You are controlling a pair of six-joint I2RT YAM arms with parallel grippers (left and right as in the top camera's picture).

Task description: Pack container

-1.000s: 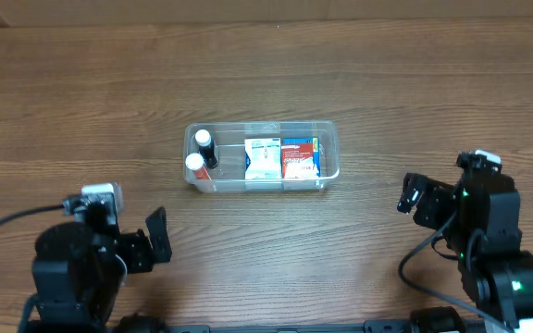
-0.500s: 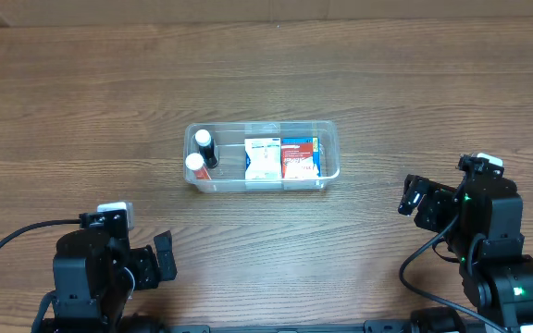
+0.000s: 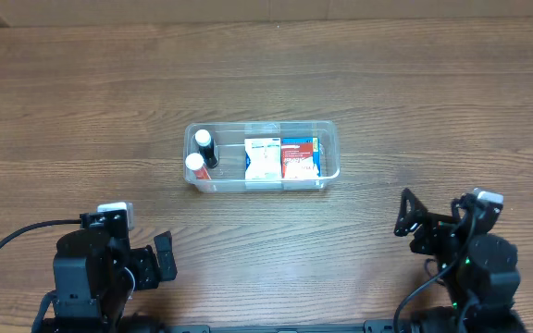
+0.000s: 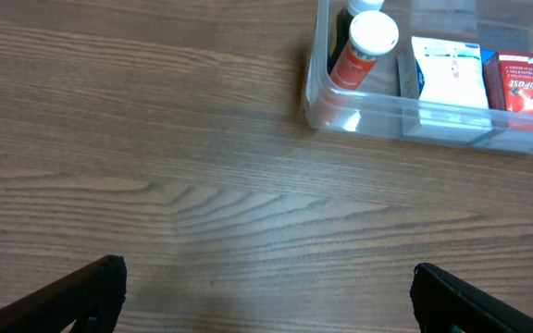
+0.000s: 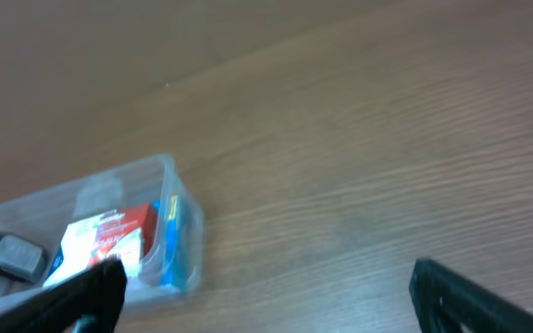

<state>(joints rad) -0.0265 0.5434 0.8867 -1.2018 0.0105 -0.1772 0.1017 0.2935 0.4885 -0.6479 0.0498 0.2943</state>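
Your right gripper [image 3: 402, 215] has pulled back; it and your left gripper [image 3: 165, 256] sit spread wide, well apart from the container [image 3: 332, 150] holding bottles [image 3: 195, 164] and two boxes [image 3: 264, 158].

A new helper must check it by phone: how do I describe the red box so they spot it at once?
On the wooden table, find the clear container at the middle. Two white-capped bottles stand at its left end, then a white box; the red box lies just right of that, the only box with a red face.
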